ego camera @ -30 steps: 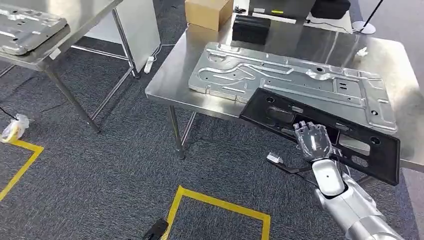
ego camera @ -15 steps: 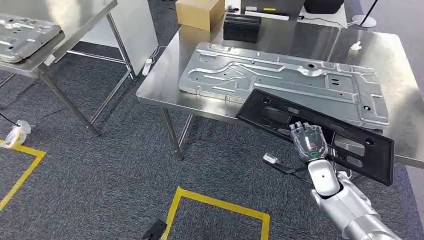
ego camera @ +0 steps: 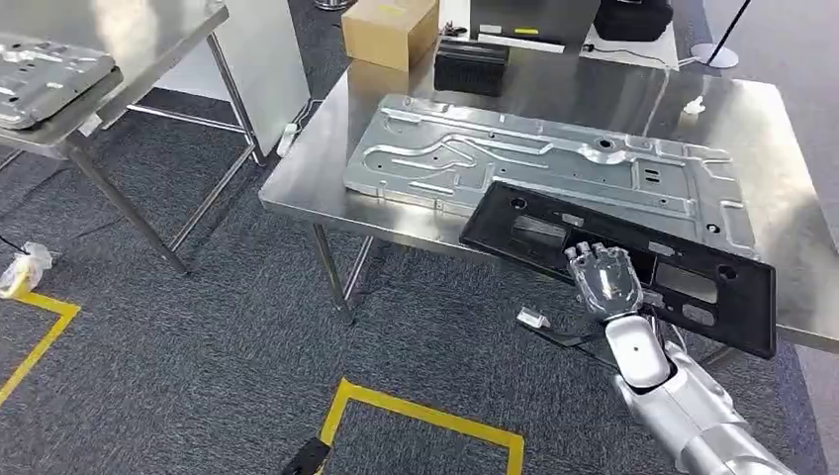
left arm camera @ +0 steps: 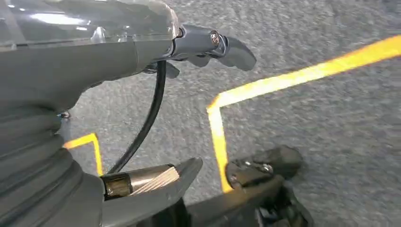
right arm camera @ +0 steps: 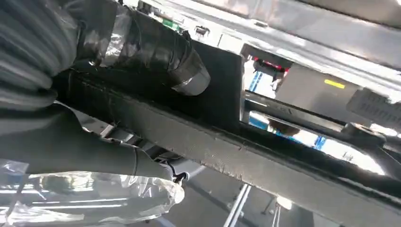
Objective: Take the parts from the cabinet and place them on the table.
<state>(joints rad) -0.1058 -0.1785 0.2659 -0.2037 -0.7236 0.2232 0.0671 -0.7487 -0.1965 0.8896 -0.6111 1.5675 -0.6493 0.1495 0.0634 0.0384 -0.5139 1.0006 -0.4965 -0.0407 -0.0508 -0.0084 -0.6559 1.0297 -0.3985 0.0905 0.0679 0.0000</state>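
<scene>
grey carpet floor [ego camera: 198,327] with yellow tape lines [ego camera: 425,416]; steel table [ego camera: 317,168] ahead, a second steel table [ego camera: 119,59] at far left carrying a stamped metal sheet [ego camera: 45,74]. on the main table: large silver plate [ego camera: 554,173] lying flat, and beyond it a cardboard box [ego camera: 388,30] and a small black box [ego camera: 471,67] near the far edge. right robot hand [ego camera: 602,280] clamped on a black frame [ego camera: 693,287]; right wrist view shows the thumb [right arm camera: 156,47] on one face of the frame [right arm camera: 265,156] and the fingers [right arm camera: 99,158] wrapped under its edge. frame is long, flat, with rectangular cut-outs. its far long edge overlaps the near edge of the silver plate; its near long edge overhangs the table front. whether the frame rests on the plate or is held just above it: cannot tell. silver right forearm [ego camera: 693,416] enters from lower right. left robot hand [left arm camera: 94,71] hangs over the carpet near a yellow tape corner [left arm camera: 215,106], nothing in it, fingers [left arm camera: 227,47] apart from the thumb [left arm camera: 156,182]. small plastic-wrapped item [ego camera: 25,265] on the floor at far left.
</scene>
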